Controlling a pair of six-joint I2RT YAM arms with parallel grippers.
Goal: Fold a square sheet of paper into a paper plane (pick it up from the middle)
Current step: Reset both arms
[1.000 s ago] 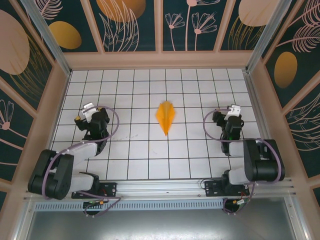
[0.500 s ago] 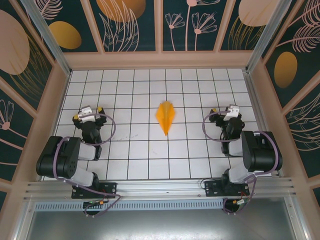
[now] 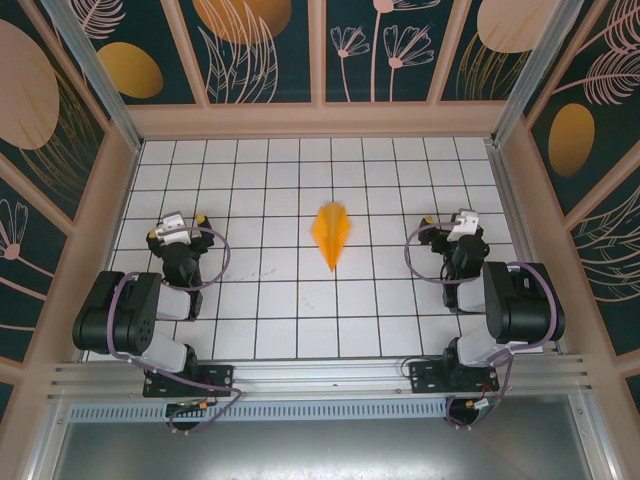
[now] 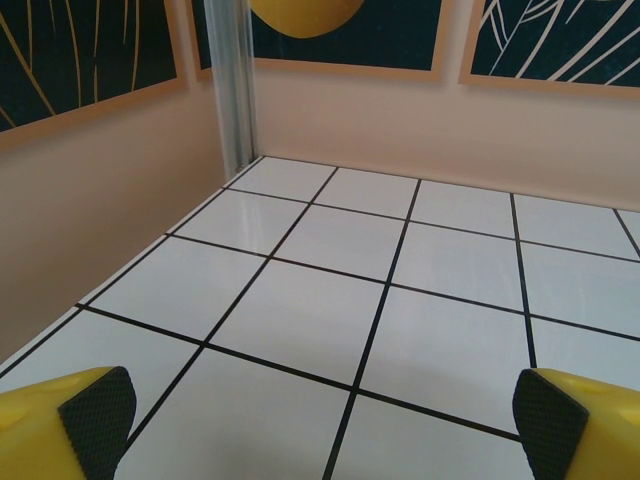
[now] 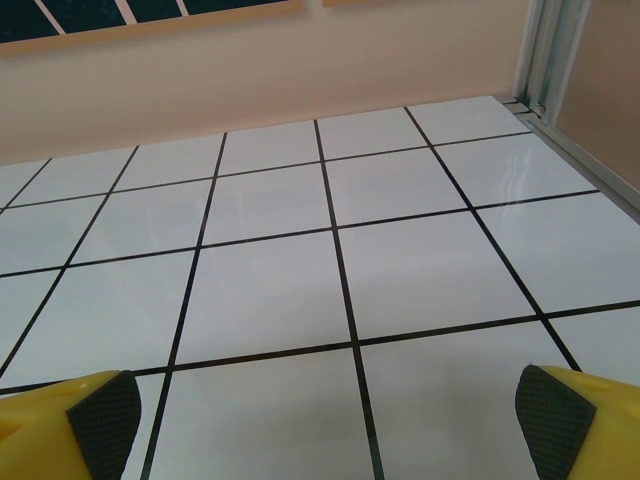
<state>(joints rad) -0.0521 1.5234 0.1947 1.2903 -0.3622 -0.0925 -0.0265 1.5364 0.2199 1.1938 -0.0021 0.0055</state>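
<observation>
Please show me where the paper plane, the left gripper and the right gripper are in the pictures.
paper plane (image 3: 331,233), top external view, on the middle of its folded body.
left gripper (image 4: 323,415), left wrist view, midway between its open fingertips.
right gripper (image 5: 330,418), right wrist view, midway between its open fingertips.

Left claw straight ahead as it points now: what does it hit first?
The left claw faces bare tiles, then the beige wall by the metal post; the way looks free until there, though its tilt is unclear.
</observation>
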